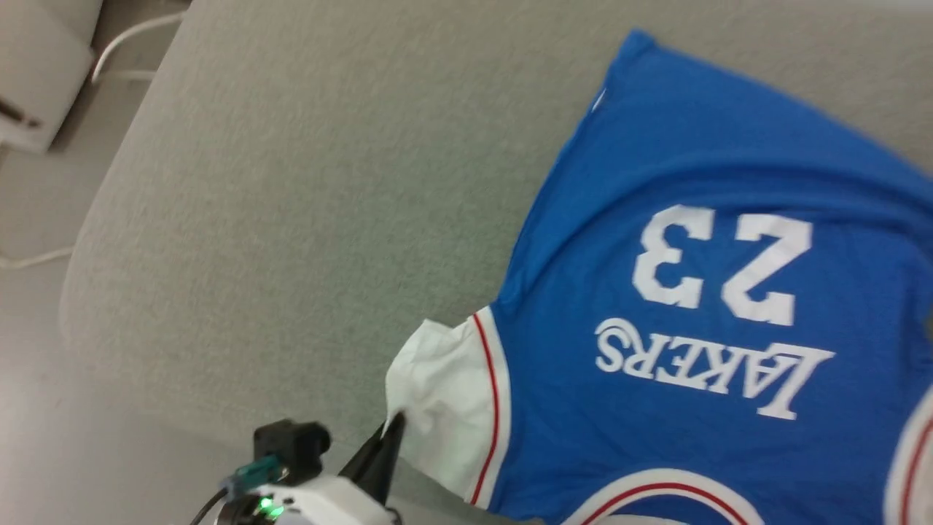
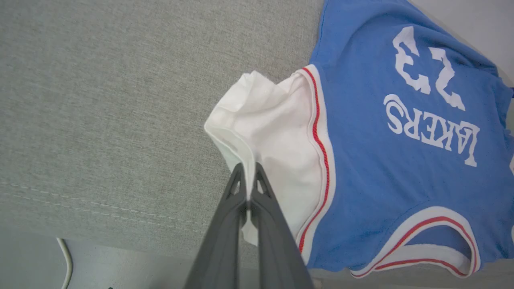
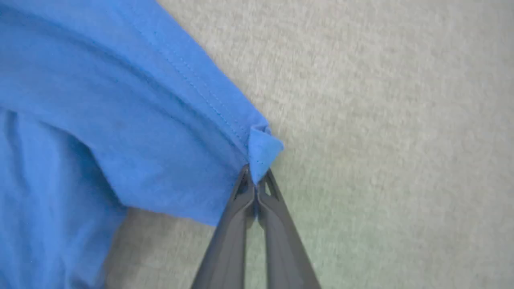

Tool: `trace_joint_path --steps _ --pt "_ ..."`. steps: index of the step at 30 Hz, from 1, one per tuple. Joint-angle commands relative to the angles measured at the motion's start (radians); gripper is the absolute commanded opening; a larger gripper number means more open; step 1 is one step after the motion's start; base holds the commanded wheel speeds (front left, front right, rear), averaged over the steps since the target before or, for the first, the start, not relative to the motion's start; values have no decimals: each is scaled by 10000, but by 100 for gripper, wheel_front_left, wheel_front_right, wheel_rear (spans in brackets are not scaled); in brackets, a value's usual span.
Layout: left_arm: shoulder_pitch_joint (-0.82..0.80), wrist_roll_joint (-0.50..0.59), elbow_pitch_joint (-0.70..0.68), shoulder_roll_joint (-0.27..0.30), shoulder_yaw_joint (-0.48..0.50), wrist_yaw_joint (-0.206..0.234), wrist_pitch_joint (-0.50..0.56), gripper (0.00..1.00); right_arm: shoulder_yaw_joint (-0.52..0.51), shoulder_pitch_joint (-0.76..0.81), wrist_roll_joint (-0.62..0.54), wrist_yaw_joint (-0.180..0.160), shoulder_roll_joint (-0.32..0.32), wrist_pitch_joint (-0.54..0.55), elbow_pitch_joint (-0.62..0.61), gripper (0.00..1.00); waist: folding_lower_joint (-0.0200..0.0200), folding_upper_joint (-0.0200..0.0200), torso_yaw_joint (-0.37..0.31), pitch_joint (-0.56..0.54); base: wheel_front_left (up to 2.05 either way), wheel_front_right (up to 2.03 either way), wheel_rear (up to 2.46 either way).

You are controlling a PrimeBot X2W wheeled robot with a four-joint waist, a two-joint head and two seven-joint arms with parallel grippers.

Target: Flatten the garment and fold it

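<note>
Grey upholstered cushion [image 1: 291,182] carries the garment [image 1: 568,408], print upward. Left gripper [image 2: 249,166] fingers clench its white sleeve [image 2: 273,128]; right gripper [image 3: 255,172] fingers clench its blue hem corner [image 3: 263,148]. I'd draw both outward evenly, staying low.

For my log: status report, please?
Left gripper shut on white sleeve. Right gripper shut on blue corner. Creased garment print-up on grey cushion. Nothing blocking.

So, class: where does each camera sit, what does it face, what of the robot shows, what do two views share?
Head view: on the head, down at the garment on grey cushion; left claw at bottom.
Left wrist view: along the left claw, shut on the white sleeve.
Right wrist view: along the right claw, shut on the blue hem corner.
Shared: head and left wrist both show that sleeve.
</note>
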Motion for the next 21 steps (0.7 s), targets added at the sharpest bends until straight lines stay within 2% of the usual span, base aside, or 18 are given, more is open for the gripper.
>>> trace_joint_path --steps 1,8,15,21 --pt "121 -56 29 54 71 63 -56 0 -15 480 68 -11 121 -1 64 0 2 -1 -1378 -1525 0 0 0" --pt "609 -153 201 234 501 363 -297 0 -784 2437 336 -11 396 283 -1379 0 2 -1 -2059 -2362 0 0 0" --pt "881 -275 264 260 792 533 -581 0 -2297 4809 171 -11 736 1554 -3504 0 2 -1 -2402 -2616 0 0 0" --pt "691 -318 388 259 1049 600 -890 0 -3453 6618 -113 -11 1696 2826 -5139 0 2 -1 -2466 -2528 0 0 0"
